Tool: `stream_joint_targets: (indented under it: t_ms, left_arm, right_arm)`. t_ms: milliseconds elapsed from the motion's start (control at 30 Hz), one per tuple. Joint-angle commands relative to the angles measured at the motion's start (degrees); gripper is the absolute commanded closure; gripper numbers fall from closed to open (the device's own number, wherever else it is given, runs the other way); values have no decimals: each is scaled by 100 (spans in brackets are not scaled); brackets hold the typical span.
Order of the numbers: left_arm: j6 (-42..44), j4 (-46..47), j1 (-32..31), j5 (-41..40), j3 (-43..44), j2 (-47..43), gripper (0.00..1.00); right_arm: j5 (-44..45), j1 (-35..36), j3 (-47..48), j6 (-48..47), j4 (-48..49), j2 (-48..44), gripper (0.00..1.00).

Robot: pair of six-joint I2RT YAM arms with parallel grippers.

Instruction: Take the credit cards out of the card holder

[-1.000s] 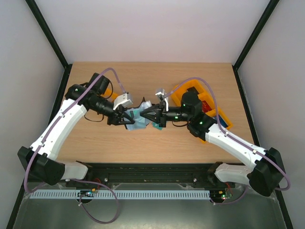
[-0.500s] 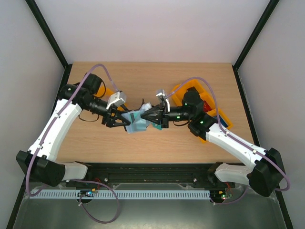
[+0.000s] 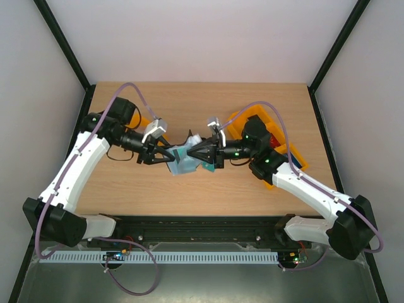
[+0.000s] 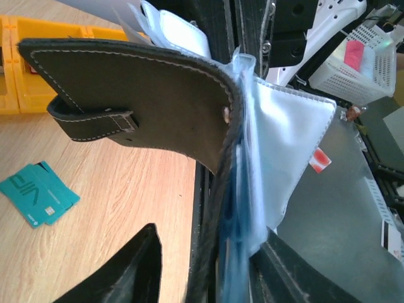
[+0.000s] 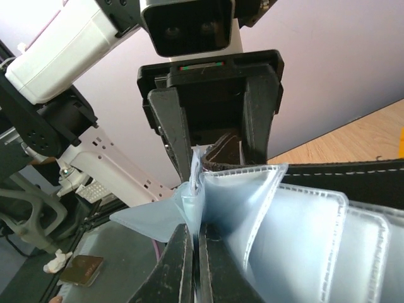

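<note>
The black card holder (image 4: 145, 101) hangs in the air above the table's middle, between my two grippers (image 3: 183, 161). Its pale blue plastic sleeves (image 5: 284, 214) fan out. My right gripper (image 5: 197, 252) is shut on the edge of one sleeve. My left gripper (image 4: 208, 271) is open, and the holder's edge and sleeves stand between its jaws, close to the right finger. Two teal credit cards (image 4: 38, 201) lie flat on the wood beside the holder. Whether more cards sit in the sleeves cannot be told.
An orange tray (image 3: 252, 120) with a small red block (image 3: 273, 140) stands behind my right arm. Another orange tray (image 3: 144, 123) lies partly under my left arm. A black rail runs along the table's near edge (image 3: 202, 222).
My left gripper drew back to the left, then rose a little. My right gripper and the holder have hardly moved.
</note>
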Motion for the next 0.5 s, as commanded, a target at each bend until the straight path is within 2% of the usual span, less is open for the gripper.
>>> stream_joint_targets:
  t_ms: [0,100,267,367,433,467]
  left_arm:
    - [-523,537,-82,116,-179,-56,69]
    - [-543,545,-98,110,-173,-51,95]
    - [-945,791,-66,-62,-219,-84,98]
    - [-1806,1434,-22,-796,-345,-127,98]
    - [-2511,2083,-17,-1844,-447,-147,98]
    - [-2835,2330,-18,-2625,-492,-141,98]
  right_arm:
    - [-190,-8,-35,110,493,45,98]
    - [-142,-8,-43,83,498,42,98]
    - [196,-204,-278,-16,398,-46,98]
    - [770,-524,-583,194,474,-195,76]
    - [1589,-720,-693,202,150,-314,62]
    - [1989,-771,-679,127,-127,-353,59]
